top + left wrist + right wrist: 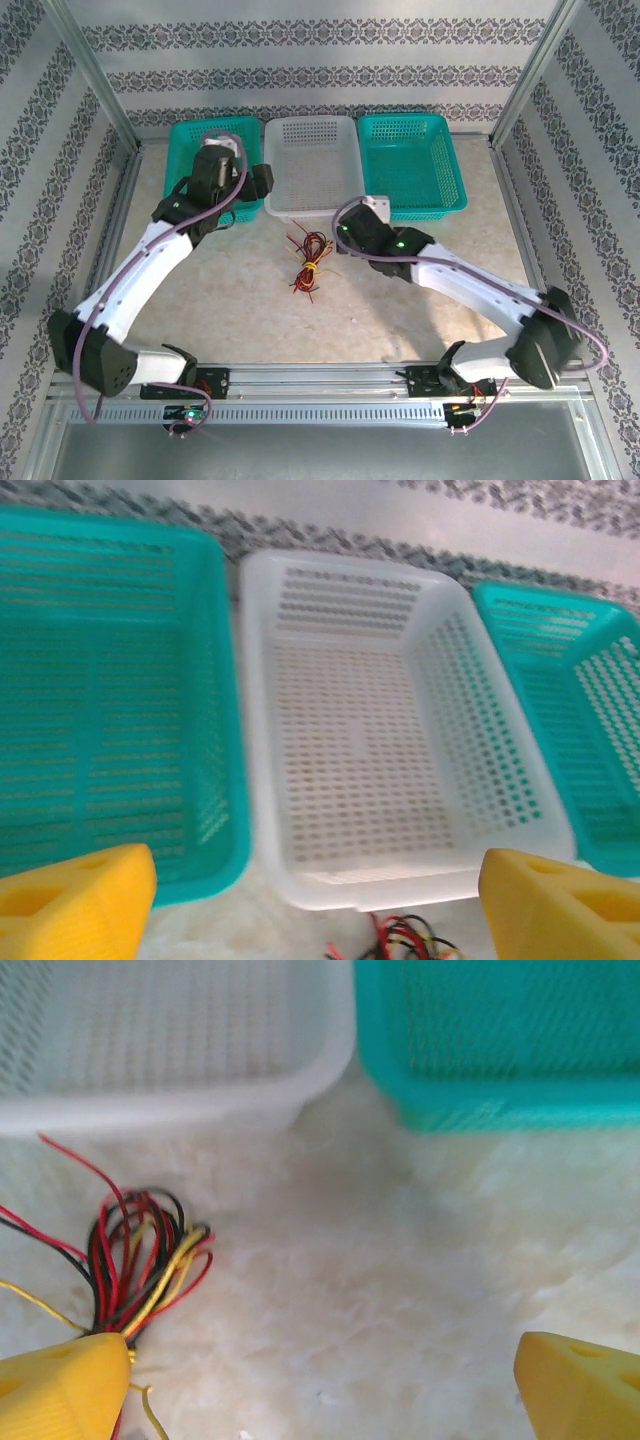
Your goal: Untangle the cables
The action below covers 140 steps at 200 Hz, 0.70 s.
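Cables lie bundled near white basket.

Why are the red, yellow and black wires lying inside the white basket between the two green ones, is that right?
No. The cables lie on the table in front of the white basket, not inside it. It does stand between the two green baskets, as the top external view shows.

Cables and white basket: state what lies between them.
Nothing but bare tabletop separates the cables from the white basket, as the right wrist view shows.
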### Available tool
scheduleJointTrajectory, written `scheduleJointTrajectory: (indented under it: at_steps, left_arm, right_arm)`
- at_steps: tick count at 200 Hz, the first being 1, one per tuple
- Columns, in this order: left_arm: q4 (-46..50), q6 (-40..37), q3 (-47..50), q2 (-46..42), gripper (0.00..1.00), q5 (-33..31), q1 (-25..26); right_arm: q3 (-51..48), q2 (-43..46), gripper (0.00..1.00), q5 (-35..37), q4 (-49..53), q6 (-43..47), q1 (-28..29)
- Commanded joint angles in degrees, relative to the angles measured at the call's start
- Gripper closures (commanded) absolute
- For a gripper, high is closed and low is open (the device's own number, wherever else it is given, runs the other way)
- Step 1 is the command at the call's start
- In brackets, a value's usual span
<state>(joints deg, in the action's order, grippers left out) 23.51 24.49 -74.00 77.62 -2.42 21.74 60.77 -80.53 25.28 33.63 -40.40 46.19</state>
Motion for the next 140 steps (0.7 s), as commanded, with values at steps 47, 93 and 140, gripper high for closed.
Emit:
scheduleJointTrajectory:
  at_steps: [47,93,140]
  left_arm:
    - [3.54,10.39,7.38,-3.69,0.15,13.40,-1.46]
    - [7.10,9.61,12.10,-7.74,0.18,14.87,-1.70]
    - [7.35,10.29,15.63,-9.54,0.20,15.11,-1.69]
  right_arm:
    - [4.55,-17.08,0.07,-21.69,-9.20,-10.02,9.27]
    - [5.81,-24.10,0.06,-20.41,-11.10,-13.56,8.12]
    - [5.78,-26.60,0.21,-21.25,-12.06,-14.89,5.79]
